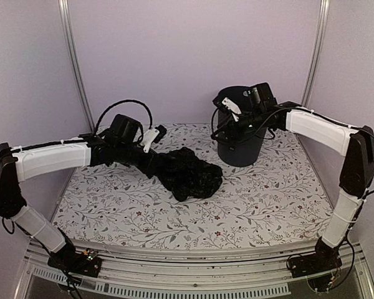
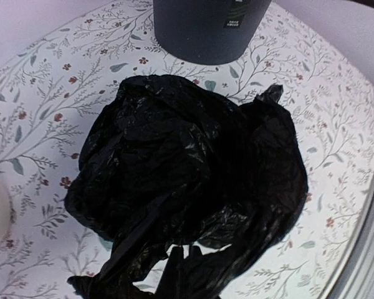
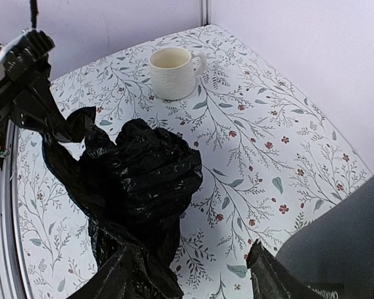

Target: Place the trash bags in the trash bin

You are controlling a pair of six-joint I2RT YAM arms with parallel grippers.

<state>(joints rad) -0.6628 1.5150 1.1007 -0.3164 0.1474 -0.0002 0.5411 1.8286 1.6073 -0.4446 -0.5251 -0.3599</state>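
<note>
Left fingers [image 3: 36, 94] pinch trash bags [image 2: 187, 174]; trash bin [image 2: 193, 37] label [image 2: 235, 23] (writing unreadable).

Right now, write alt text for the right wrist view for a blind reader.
A crumpled black trash bag lies mid-frame on a floral table, one corner pinched by the left tool at upper left. A cream cup stands beyond it; the dark grey trash bin fills the lower right corner.

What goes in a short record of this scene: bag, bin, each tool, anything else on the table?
bag: trash bag crumpled on the table, outside the trash bin
bin: upright, back right
left arm: left tool shut on an edge of the trash bag
right arm: right tool open, by the trash bin
other: cream cup on the table
</note>
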